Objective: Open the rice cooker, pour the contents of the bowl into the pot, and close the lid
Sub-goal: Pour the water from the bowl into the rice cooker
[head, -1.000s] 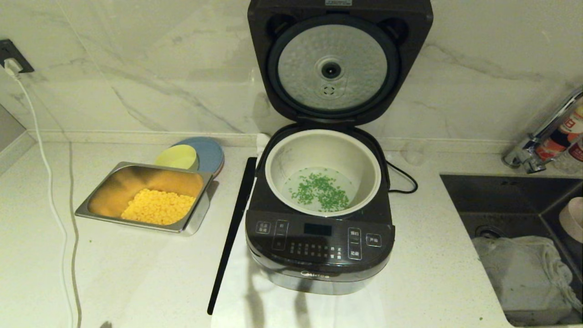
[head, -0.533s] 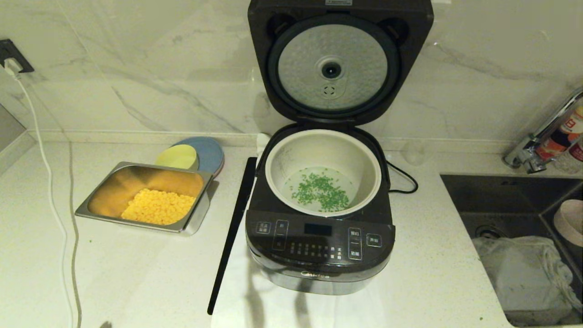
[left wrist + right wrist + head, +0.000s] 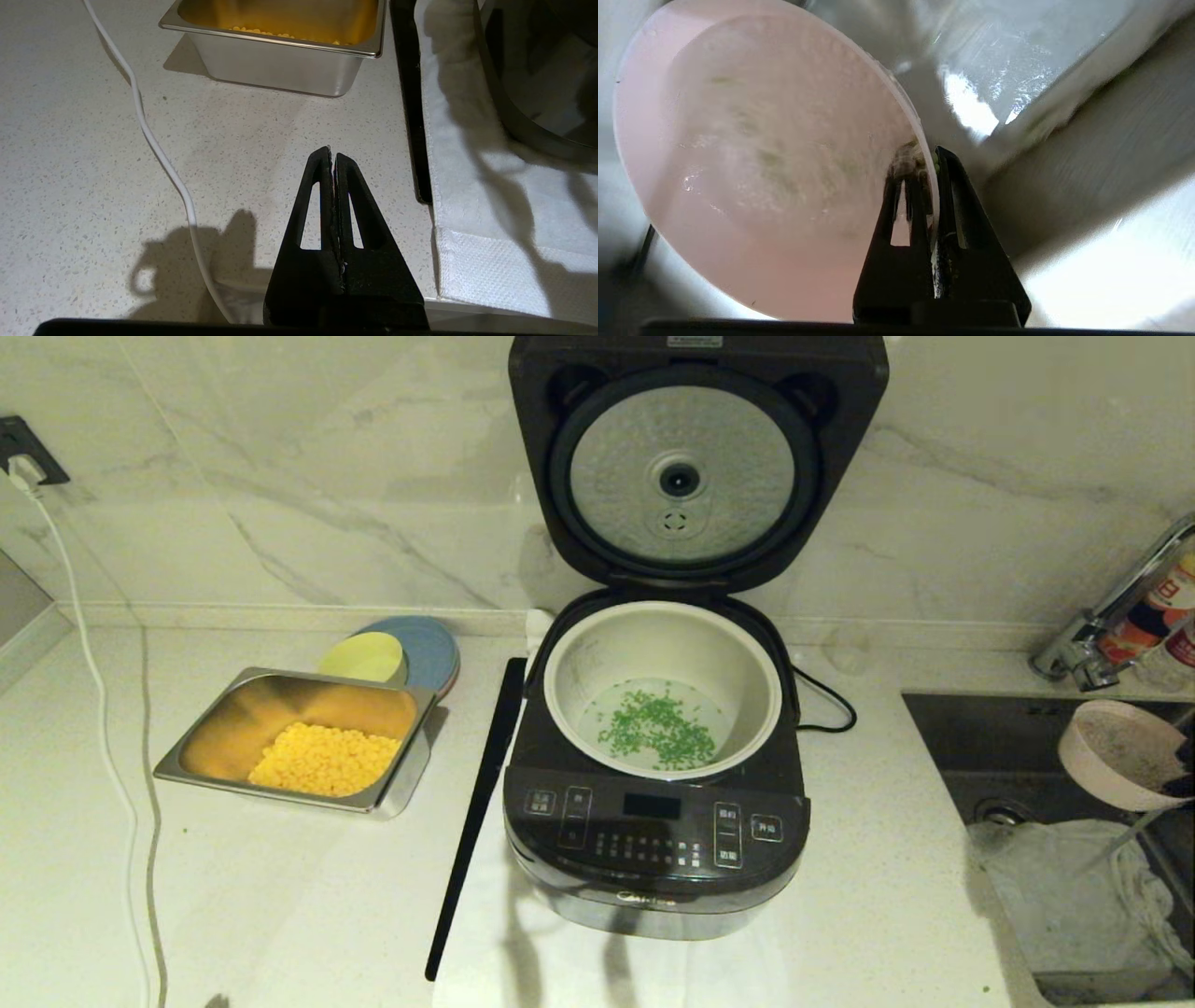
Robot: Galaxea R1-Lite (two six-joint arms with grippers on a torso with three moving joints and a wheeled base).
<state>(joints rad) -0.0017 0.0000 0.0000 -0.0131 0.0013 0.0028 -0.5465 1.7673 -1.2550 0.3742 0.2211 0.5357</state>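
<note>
The dark rice cooker (image 3: 653, 845) stands mid-counter with its lid (image 3: 681, 476) raised, dimpled silver underside facing me. The cream-white pot (image 3: 665, 644) sits inside it, and green chopped bits (image 3: 658, 726) lie on its bottom. The pale pink bowl (image 3: 1116, 754) hangs tilted over the sink at the far right. My right gripper (image 3: 930, 156) is shut on the bowl's rim (image 3: 924, 154), one finger inside and one outside; pale, grainy, wet contents with some green lie in the bowl. My left gripper (image 3: 332, 151) is shut on nothing, low over the counter in front of the steel tray.
A steel tray (image 3: 401, 782) of yellow corn sits left of the cooker, with a yellow-green bowl (image 3: 364, 658) and blue plate (image 3: 429, 649) behind it. A white cord (image 3: 103, 728) crosses the left counter. A black strip (image 3: 476, 812) edges the white cloth under the cooker. The sink (image 3: 1018, 775) holds a crumpled cloth (image 3: 1064, 887); the tap (image 3: 1111, 616) is behind.
The pink bowl, held by my right gripper, has come in from the right edge toward the cooker and now shows more fully over the sink. The rest is unchanged.
</note>
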